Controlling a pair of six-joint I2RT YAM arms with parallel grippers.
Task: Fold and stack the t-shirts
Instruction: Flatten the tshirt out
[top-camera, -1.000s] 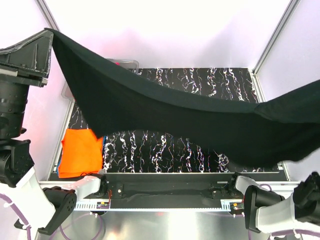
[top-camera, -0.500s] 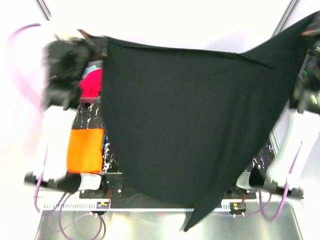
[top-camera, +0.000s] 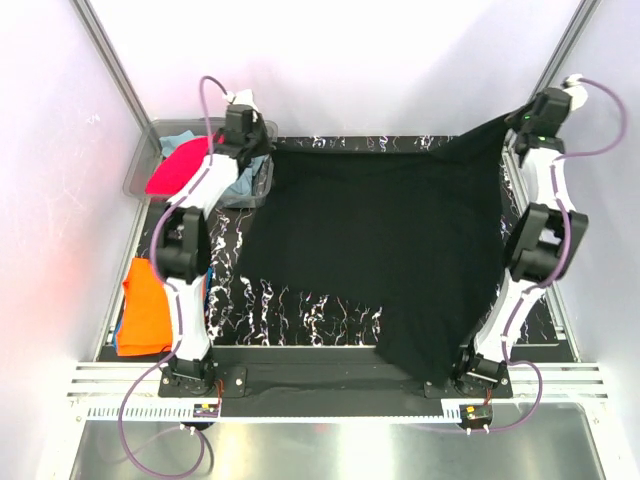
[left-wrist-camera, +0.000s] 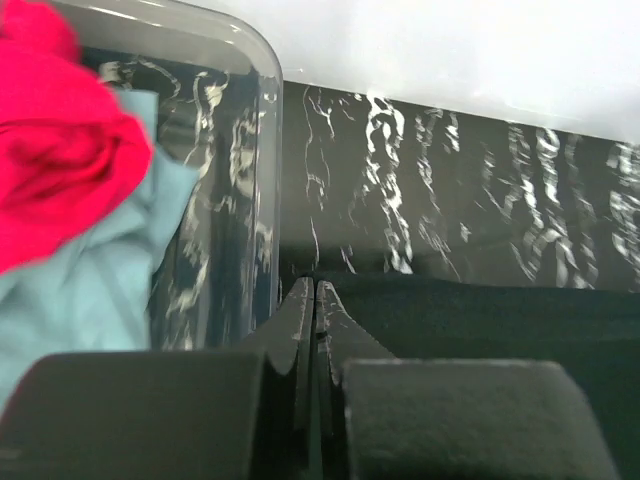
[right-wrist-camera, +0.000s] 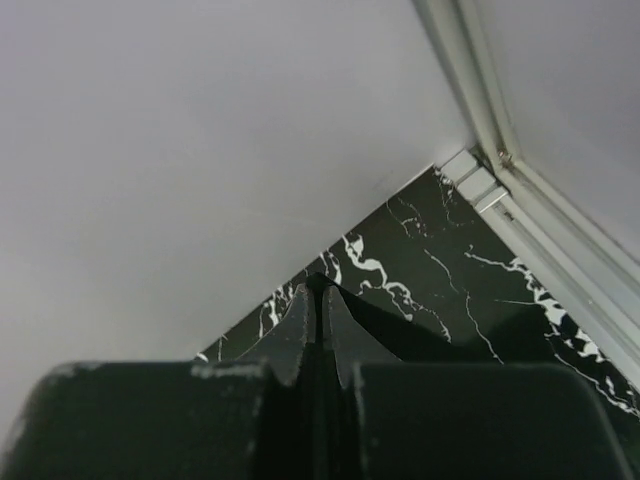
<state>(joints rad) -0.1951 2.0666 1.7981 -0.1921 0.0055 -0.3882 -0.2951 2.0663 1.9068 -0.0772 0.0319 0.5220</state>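
The large black t-shirt (top-camera: 380, 240) lies spread across the marbled table, and its near end hangs over the front edge. My left gripper (top-camera: 266, 150) is shut on its far left corner beside the bin; in the left wrist view the jaws (left-wrist-camera: 315, 287) are pressed together where the black cloth (left-wrist-camera: 480, 320) begins. My right gripper (top-camera: 512, 122) is shut on the far right corner and holds it slightly raised; a peak of black cloth (right-wrist-camera: 400, 330) runs from its tips (right-wrist-camera: 320, 285). An orange t-shirt (top-camera: 150, 300) lies folded at the left front.
A clear plastic bin (top-camera: 160, 135) stands at the far left and holds a magenta-pink shirt (top-camera: 178, 170) and a teal one (left-wrist-camera: 90, 290); its wall (left-wrist-camera: 268, 180) is just left of my left fingers. Metal frame posts (top-camera: 560, 60) flank the table. A blue layer (top-camera: 122, 345) peeks from under the orange shirt.
Both arms swung the black t-shirt from high near the camera out to the far edge, and it dropped from hanging in the air to lying over the table.
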